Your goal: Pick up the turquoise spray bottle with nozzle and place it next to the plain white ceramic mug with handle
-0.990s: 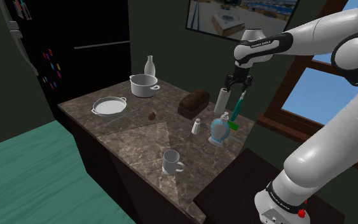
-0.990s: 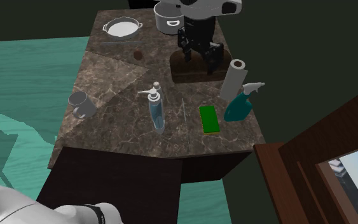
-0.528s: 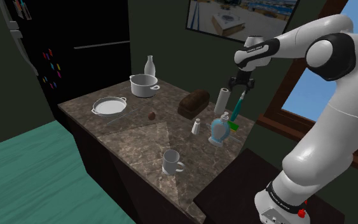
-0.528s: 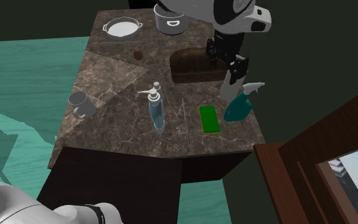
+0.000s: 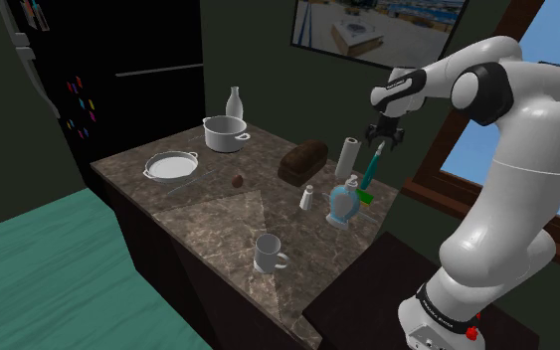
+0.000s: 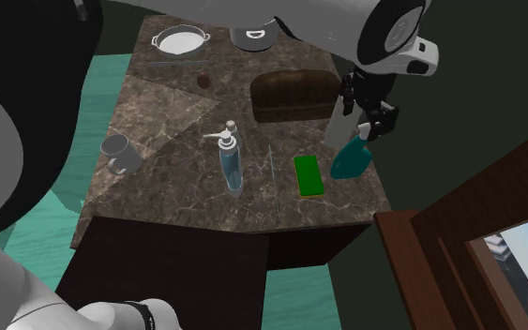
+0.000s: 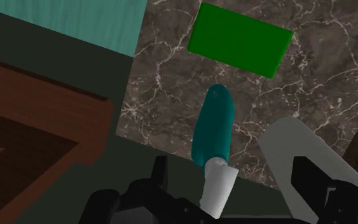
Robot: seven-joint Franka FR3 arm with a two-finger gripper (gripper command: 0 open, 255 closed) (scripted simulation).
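Observation:
The turquoise spray bottle [image 5: 369, 171] [image 6: 350, 158] [image 7: 213, 130] stands upright near the counter's corner, its white nozzle [image 7: 219, 188] pointing up toward my hand. My black gripper [image 5: 384, 140] [image 6: 370, 122] [image 7: 231, 194] hovers directly above it, open. The nozzle lies between the spread fingers, and neither finger touches it. The mug [image 5: 267, 254] [image 6: 118, 152], drawn white to grey with a handle, stands far off near the counter's front edge.
A white paper roll [image 5: 347, 156] [image 7: 298, 153] stands right beside the bottle, a green block [image 5: 365, 197] [image 6: 309, 175] [image 7: 240, 39] on its other side. A soap dispenser [image 5: 343, 202] [image 6: 231, 161], shaker [image 5: 307, 197], bread loaf [image 5: 302, 159], pot [image 5: 225, 132] and pan [image 5: 171, 165] share the counter. A wooden window frame [image 7: 37, 108] lies beyond the counter edge.
My gripper has swung from above the bread loaf and paper roll toward the shoulder view's right, arriving over the spray bottle. The arm's elbow has shifted with it. No object moved.

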